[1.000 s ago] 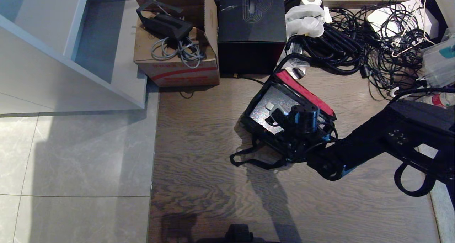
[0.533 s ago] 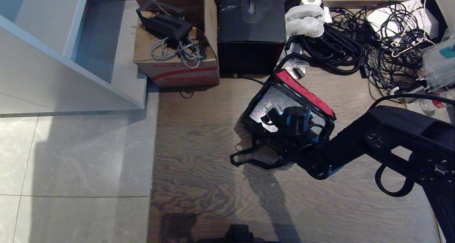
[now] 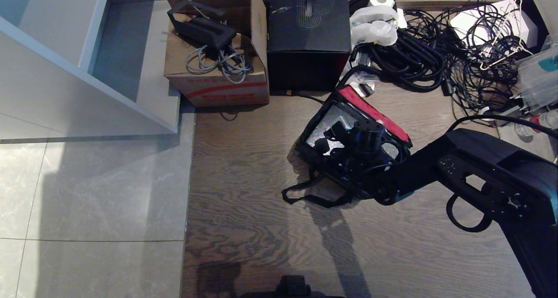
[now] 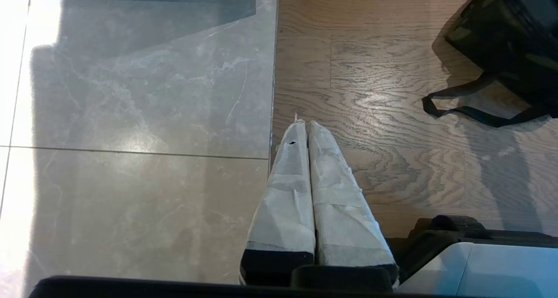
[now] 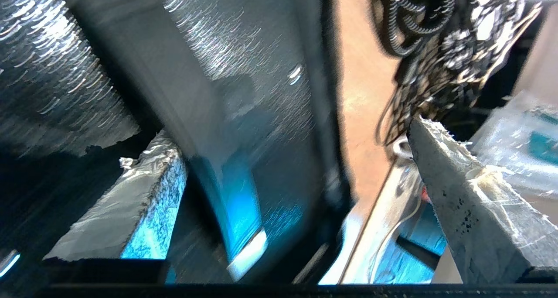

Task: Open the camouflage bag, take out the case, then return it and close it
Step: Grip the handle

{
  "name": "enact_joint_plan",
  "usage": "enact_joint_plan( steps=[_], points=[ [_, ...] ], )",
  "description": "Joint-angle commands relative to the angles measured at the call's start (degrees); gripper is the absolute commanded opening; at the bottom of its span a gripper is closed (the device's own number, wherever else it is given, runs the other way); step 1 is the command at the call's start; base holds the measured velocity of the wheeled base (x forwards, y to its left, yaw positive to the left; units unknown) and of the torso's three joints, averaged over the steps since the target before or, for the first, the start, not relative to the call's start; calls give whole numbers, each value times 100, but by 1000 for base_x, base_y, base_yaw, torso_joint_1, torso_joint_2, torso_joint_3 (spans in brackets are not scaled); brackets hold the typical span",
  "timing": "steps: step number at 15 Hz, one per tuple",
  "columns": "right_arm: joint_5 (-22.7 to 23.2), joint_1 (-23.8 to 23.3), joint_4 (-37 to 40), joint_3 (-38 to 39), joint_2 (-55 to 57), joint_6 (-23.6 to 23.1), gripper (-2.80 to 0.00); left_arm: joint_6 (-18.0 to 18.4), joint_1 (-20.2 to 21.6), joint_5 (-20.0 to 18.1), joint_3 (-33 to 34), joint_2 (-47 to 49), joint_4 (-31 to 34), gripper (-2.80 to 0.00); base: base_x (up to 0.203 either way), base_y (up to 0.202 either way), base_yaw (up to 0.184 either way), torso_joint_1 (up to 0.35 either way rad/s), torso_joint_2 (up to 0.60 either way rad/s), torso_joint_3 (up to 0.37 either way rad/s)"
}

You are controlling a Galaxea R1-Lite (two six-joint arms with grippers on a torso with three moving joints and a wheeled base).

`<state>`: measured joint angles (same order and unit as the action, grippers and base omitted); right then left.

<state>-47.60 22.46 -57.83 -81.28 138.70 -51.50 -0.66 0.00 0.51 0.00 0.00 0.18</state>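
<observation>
1. The wood floor (image 3: 244, 193) is carrying the camouflage bag (image 3: 324, 169), which is sitting near its far edge, just in front of the black box (image 3: 308, 32) and beside the cable heap (image 3: 436, 58).
2. The bag is lying open, its red-lined lid (image 3: 375, 112) tilting back.
3. The case (image 3: 314, 134) is resting inside the bag, glittery top showing.
4. The right gripper (image 3: 329, 137) is hovering over the case, fingers (image 5: 462, 202) spread wide, gripping nothing.
5. The left gripper (image 4: 307, 130) is hanging above the floor's tile-wood seam, fingers pressed together.
</observation>
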Motion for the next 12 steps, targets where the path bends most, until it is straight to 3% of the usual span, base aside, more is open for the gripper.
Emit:
enact_joint_plan(
  steps=[1, 5, 10, 11, 12],
  points=[
    [-54, -151, -50, -183, 19, -53, 0, -4, 0, 2, 0, 0, -1, -280, 0, 0, 0, 0, 0, 0],
    [-65, -426, 30, -714, 145, -69, 0, -4, 0, 2, 0, 0, -1, -280, 0, 0, 0, 0, 0, 0],
    [-74, -424, 12, -690, 431, -21, 0, -4, 0, 2, 0, -3, -1, -280, 0, 0, 0, 0, 0, 0],
    [-74, -426, 35, -679, 456, -27, -280, -4, 0, 2, 0, 0, -1, -280, 0, 0, 0, 0, 0, 0],
    [-74, -426, 35, -679, 456, -27, -280, -4, 0, 2, 0, 0, -1, -280, 0, 0, 0, 0, 0, 0]
  ],
)
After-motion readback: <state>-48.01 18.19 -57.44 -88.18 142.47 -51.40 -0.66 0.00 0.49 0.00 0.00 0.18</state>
